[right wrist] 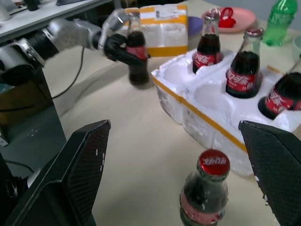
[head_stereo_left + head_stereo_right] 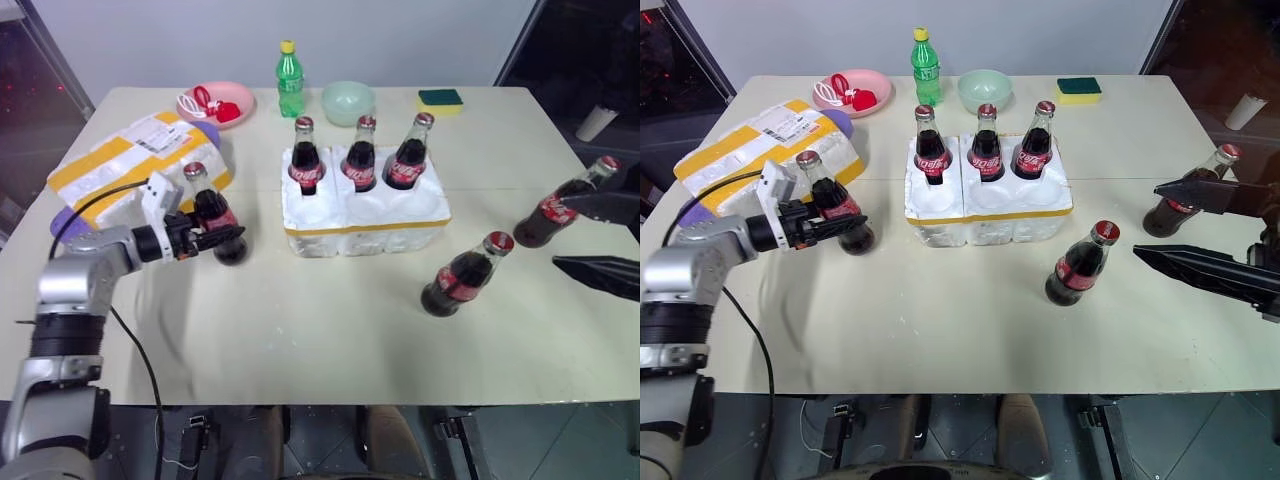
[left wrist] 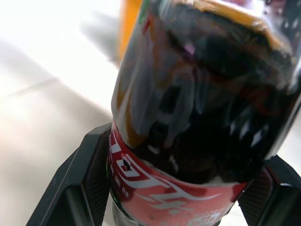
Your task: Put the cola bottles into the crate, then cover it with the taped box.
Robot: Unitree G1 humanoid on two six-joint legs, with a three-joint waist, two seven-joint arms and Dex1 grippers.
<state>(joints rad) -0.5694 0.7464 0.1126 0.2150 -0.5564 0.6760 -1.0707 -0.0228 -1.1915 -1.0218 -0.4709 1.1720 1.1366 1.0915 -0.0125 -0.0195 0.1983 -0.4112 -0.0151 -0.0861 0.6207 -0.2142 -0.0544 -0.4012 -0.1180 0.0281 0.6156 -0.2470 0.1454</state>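
The left gripper (image 2: 213, 240) was closed around a cola bottle (image 2: 210, 212) standing on the surface (image 2: 320, 340) just beside the taped box (image 2: 130, 160), left of the crate (image 2: 365, 215); three bottles stood in the crate's back wells, the front wells open; the right gripper (image 2: 1215, 230) hung with fingers apart at the right edge, one bottle (image 2: 1077, 265) before it and another (image 2: 1185, 195) near the edge; open surface lay along the near edge.
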